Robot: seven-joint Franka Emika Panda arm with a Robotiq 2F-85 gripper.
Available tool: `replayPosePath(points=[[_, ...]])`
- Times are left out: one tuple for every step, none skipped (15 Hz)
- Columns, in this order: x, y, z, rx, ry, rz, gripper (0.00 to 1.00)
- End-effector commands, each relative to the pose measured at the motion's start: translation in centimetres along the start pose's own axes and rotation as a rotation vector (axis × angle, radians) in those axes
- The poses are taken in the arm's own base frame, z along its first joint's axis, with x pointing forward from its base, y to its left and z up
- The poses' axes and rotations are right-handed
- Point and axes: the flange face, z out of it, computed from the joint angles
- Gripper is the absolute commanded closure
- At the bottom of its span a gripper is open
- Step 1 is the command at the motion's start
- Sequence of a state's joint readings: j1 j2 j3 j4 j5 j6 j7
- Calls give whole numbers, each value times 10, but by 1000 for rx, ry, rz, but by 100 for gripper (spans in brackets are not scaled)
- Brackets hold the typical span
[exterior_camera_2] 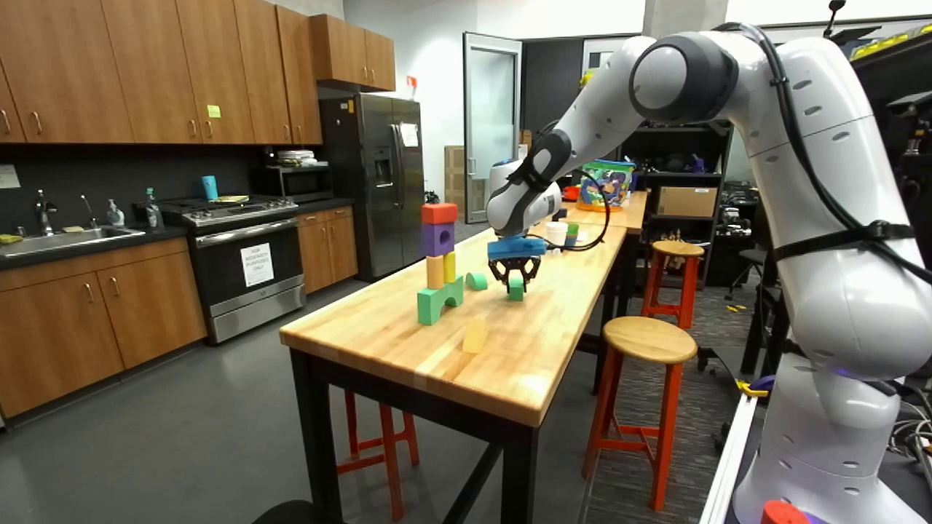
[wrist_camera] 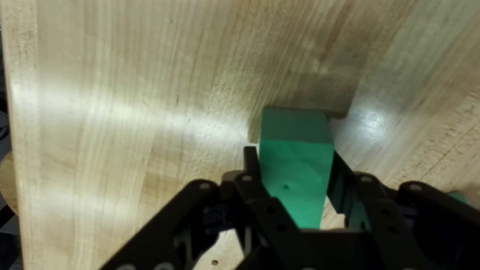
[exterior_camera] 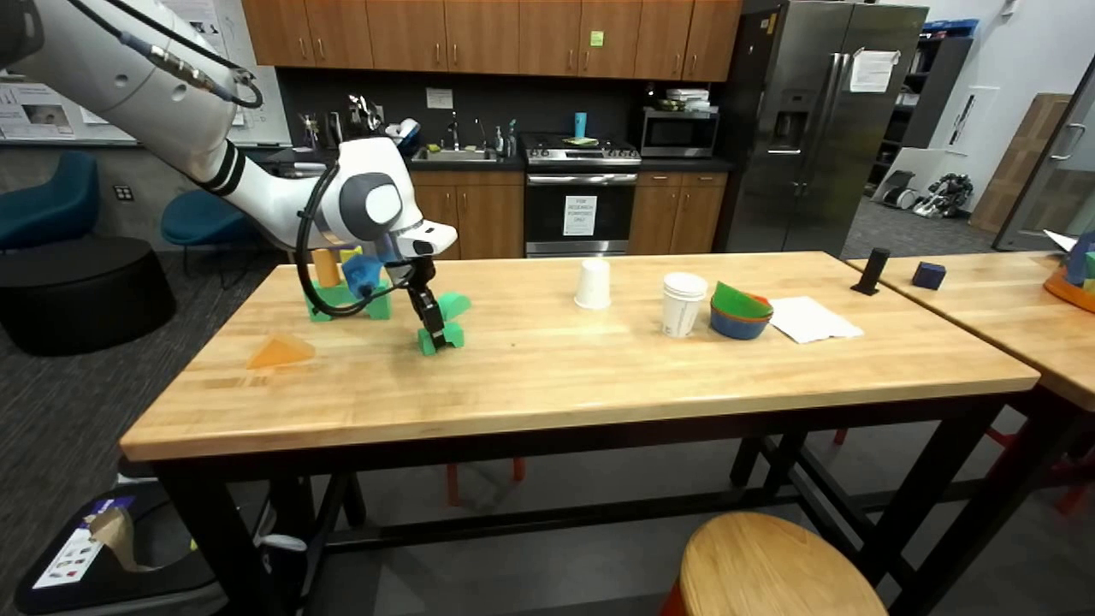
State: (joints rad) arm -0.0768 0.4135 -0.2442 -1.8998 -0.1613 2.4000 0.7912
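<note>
My gripper [wrist_camera: 294, 159] is closing on a green block [wrist_camera: 294, 170], one dark finger on each side of it. The block appears to rest on the wooden table. In both exterior views the gripper [exterior_camera: 436, 340] points down at the tabletop, with the green block [exterior_camera_2: 515, 291] around its fingertips. Close by lies a green half-round piece [exterior_camera_2: 477, 281]. A stack stands nearby: a green arch [exterior_camera_2: 429, 306] at the bottom, an orange cylinder [exterior_camera_2: 435, 273] and a yellow piece [exterior_camera_2: 450, 266] on it, then a purple block [exterior_camera_2: 438, 239], with a red block [exterior_camera_2: 440, 213] on top.
An orange-yellow wedge [exterior_camera: 281, 351] lies near the table's end. Farther along are an upturned white cup [exterior_camera: 592, 284], stacked white cups [exterior_camera: 682, 304], nested bowls [exterior_camera: 740, 321] and a white napkin [exterior_camera: 813, 319]. Wooden stools [exterior_camera_2: 648, 340] stand beside the table.
</note>
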Motion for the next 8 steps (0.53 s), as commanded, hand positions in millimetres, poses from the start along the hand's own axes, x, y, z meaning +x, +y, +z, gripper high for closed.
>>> replayPosePath(points=[[1,3,2,6,21,-12,84],[1,3,1,8,25,-11,84],[2,4,0,12,27,-11,84],[2,5,0,15,27,-12,84],[2,7,-2,18,24,-14,84],[3,10,-7,19,31,-17,84],[3,15,-15,9,45,-16,84],[3,21,-26,-4,63,-10,84]])
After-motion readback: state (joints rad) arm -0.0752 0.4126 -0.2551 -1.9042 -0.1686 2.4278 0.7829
